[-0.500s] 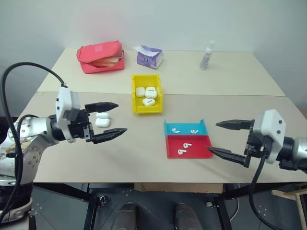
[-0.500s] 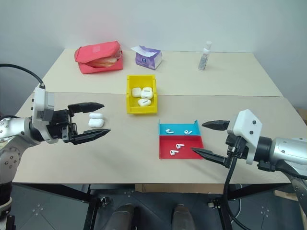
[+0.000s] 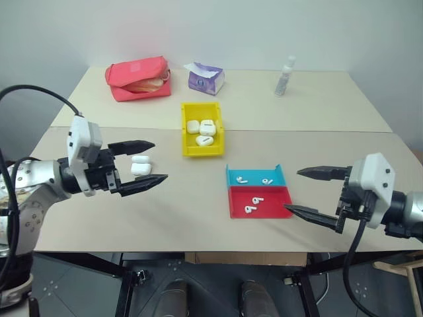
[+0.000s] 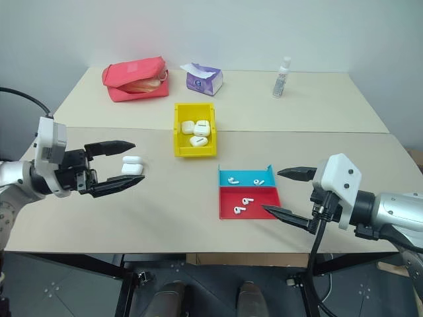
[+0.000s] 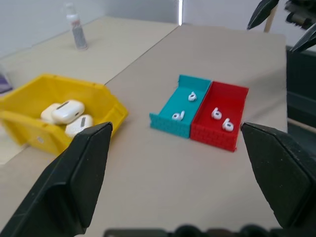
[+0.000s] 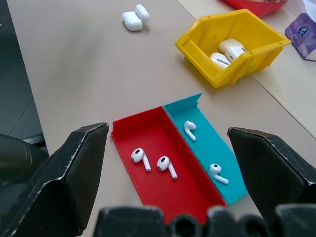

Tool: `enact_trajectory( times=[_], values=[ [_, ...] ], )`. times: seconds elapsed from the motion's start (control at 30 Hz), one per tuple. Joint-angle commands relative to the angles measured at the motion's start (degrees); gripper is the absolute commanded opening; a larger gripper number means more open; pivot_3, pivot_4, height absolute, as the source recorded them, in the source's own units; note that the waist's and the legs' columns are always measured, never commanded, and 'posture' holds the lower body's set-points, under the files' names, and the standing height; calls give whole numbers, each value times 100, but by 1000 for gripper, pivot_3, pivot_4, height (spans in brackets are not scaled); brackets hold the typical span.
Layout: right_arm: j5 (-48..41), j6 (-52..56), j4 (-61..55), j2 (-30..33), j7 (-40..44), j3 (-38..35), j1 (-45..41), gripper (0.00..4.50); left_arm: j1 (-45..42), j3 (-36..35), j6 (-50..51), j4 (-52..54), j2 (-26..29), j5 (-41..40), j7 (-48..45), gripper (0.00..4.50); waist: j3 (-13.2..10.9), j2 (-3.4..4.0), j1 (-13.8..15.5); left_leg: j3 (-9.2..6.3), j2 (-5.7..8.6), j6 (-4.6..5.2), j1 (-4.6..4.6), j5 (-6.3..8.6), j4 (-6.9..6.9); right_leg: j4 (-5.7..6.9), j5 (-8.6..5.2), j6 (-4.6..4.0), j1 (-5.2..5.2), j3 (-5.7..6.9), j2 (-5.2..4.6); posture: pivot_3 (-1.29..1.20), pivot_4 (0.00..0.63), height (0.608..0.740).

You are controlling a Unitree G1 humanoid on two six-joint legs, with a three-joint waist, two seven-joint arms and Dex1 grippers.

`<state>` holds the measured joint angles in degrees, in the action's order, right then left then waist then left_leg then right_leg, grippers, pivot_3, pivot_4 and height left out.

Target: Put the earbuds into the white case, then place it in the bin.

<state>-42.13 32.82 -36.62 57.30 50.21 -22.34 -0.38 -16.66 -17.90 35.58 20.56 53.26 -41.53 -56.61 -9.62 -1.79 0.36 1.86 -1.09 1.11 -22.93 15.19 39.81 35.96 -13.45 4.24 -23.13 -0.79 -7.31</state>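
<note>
A: Where are the earbuds (image 6: 152, 162) and the white case (image 3: 140, 165)?

B: Earbuds lie in the blue-and-red tray (image 3: 259, 191) near the table's (image 3: 185, 211) front edge. The case sits toward the left edge, the yellow bin (image 3: 202, 128) mid-table.

A: The grippers?

B: Left gripper (image 3: 143, 162) and right gripper (image 3: 312, 193) both gape wide, holding nothing.

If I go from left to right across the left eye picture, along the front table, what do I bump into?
Left gripper → white case lying open on the table → yellow bin holding cases → blue-and-red tray with earbuds → right gripper.
</note>
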Motion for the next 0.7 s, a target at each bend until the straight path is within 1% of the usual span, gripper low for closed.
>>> enact_trajectory(
  times=[0.03, 0.1, 0.17, 0.23, 0.3, 0.37, 0.43, 0.5, 0.57, 0.63, 0.7],
  values=[
    [-216, 245, -88, 6, -256, 20, -361, 4481, -46, -128, 37, 393, 170, 565, 788, 4500, 0, 0, 0, -3, 0, 0, 0, 0, 0, 0, 0, 0, 0, 0, 0, 0, 150, 740],
    [-312, 417, -142, -3, -394, 89, -507, 4481, -156, -43, 424, 437, 359, 666, 1076, 4500, 0, -1, 1, -7, 0, 0, 0, 0, 0, 0, 0, 0, 0, 0, 0, 0, 150, 740],
    [-336, 499, -301, -29, -530, 154, -553, 4481, -310, 26, 1060, 426, 596, 612, 1308, 4500, -1, -2, 0, -9, 0, 0, -2, 0, -1, 1, 0, 0, -1, 2, 1, 0, 150, 740],
    [-319, 459, -453, -57, -510, 193, -501, 4481, -690, 257, 2182, 320, 977, 377, 1485, 4500, -1, -2, 3, -13, 1, 0, -3, 0, -2, 1, 0, 1, -3, 1, 1, 0, 150, 740],
    [-381, 496, -534, -119, -550, 241, -489, 4481, -1432, 766, 3613, 21, 1410, 100, 1433, 4500, -10, -17, 22, -15, 4, 0, -7, 0, 0, 3, -1, 4, -2, 6, 1, 0, 150, 740],
    [-396, 541, -567, -184, -635, 330, -526, 4481, -2179, 1096, 4612, -282, 1399, 86, 1660, 4500, -10, -18, 23, -16, 5, -2, -10, -2, 2, 2, -1, 8, -3, 12, 1, 0, 150, 740],
    [-392, 510, -593, -259, -664, 393, -540, 4481, -2847, 1414, 5339, -624, 1203, 171, 1857, 4500, -10, -19, 20, -23, 9, -2, -7, -2, 3, 4, -2, 13, 1, 8, 0, 0, 150, 740],
    [-378, 490, -644, -305, -709, 453, -561, 4481, -3266, 1838, 5651, -903, 1154, 166, 1917, 4500, -10, -19, 14, -22, 11, -2, -6, -1, 2, 6, -3, 14, 1, 6, 0, 0, 150, 740],
    [-421, 492, -680, -370, -768, 534, -610, 4481, -3433, 2170, 5692, -1129, 1079, 214, 2091, 4500, -11, -19, 2, -21, 11, -2, -12, -2, 0, 7, -3, 13, -7, 7, 0, 0, 150, 740],
    [-410, 473, -713, -419, -805, 625, -663, 4481, -3738, 2755, 5692, -1605, 1056, 192, 2232, 4500, -11, -19, -12, -23, 10, -2, -13, -2, 0, 8, -3, 12, -10, 5, 0, 0, 150, 740],
    [-376, 456, -727, -466, -838, 729, -732, 4481, -4029, 3113, 5692, -2115, 857, 198, 2483, 4500, -11, -20, -15, -22, 11, -2, -15, -2, 2, 12, -3, 12, -12, 5, 0, 0, 150, 740]
  ],
)
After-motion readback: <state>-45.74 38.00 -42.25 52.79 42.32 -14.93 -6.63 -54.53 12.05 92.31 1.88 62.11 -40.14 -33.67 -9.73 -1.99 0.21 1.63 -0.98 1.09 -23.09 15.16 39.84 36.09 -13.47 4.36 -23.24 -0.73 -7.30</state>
